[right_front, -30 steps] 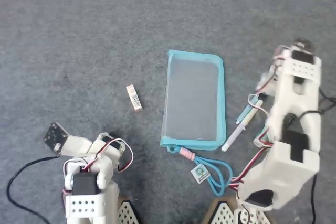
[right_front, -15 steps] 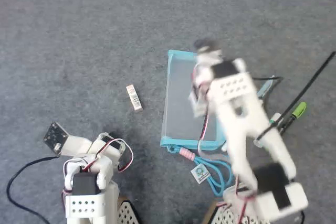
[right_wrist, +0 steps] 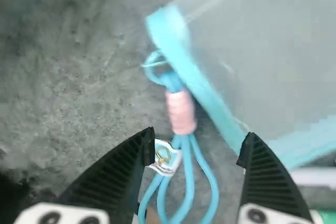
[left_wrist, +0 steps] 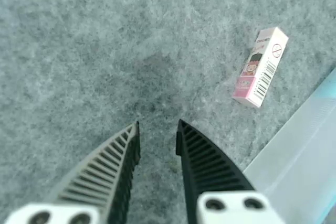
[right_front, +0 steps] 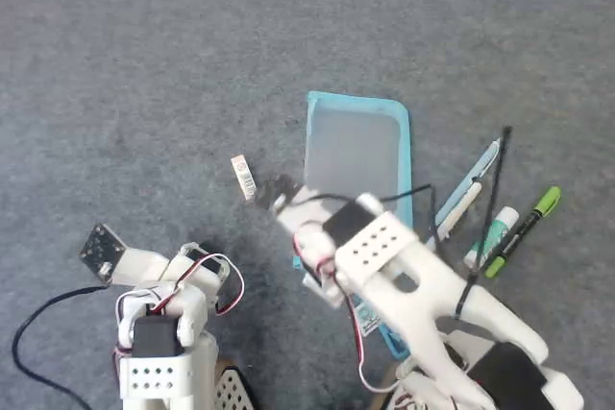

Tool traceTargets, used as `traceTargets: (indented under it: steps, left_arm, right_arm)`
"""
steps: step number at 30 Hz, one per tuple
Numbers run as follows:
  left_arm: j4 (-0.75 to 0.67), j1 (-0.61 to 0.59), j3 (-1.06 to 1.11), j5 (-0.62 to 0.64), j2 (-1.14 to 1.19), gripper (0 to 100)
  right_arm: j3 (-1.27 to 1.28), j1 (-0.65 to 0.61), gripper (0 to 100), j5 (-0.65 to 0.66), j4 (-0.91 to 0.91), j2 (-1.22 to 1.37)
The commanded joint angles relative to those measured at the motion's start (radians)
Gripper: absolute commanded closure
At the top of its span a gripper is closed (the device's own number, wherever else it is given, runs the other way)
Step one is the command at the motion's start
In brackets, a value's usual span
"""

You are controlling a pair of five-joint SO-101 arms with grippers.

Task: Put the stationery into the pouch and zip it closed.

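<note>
The turquoise pouch (right_front: 356, 156) with a clear face lies flat mid-table. My right gripper (right_wrist: 197, 135) is open above its near corner, where a pink bead (right_wrist: 180, 115) and a blue cord loop (right_wrist: 199, 182) hang from the zipper end. From above, this right gripper (right_front: 281, 191) sits at the pouch's near-left corner. Four pens lie right of the pouch: a blue-white pen (right_front: 471, 194), a white pen, a white-green marker (right_front: 492, 235) and a black-green marker (right_front: 527, 221). A small boxed eraser (right_front: 245, 178) (left_wrist: 261, 66) lies left of the pouch. My left gripper (left_wrist: 157, 127) is slightly open over bare carpet, holding nothing.
Grey carpet covers the table. The right arm's body (right_front: 413, 276) lies across the pouch's near end and partly hides the cord tag. The left arm's base (right_front: 159, 343) stands at the near-left. A black cable (right_front: 485, 218) crosses above the pens.
The right arm swung from the table's right side across the pouch to its near-left corner, uncovering the pens. The left arm stayed still.
</note>
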Motion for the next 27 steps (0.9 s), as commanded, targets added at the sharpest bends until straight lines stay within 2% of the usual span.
traceTargets:
  steps: [1,12,15,23,27]
  left_arm:
    - [-0.009,-0.008,-0.013,-0.011,0.002,89]
    - [-0.009,-0.009,-0.013,-0.011,0.002,89]
    - [-0.009,-0.009,-0.013,-0.011,0.002,89]
    - [-0.009,-0.008,-0.013,-0.011,0.002,89]
    - [-0.009,-0.009,-0.013,-0.011,0.002,89]
  right_arm:
    - [0.043,-0.035,74.2,0.025,-0.091,0.001]
    - [0.084,-0.047,74.6,0.029,-0.209,0.122]
    - [0.083,-0.044,79.6,0.032,-0.236,0.185]
    - [0.069,-0.039,82.2,0.032,-0.166,0.208]
    - [0.066,0.058,82.2,0.035,-0.116,0.211]
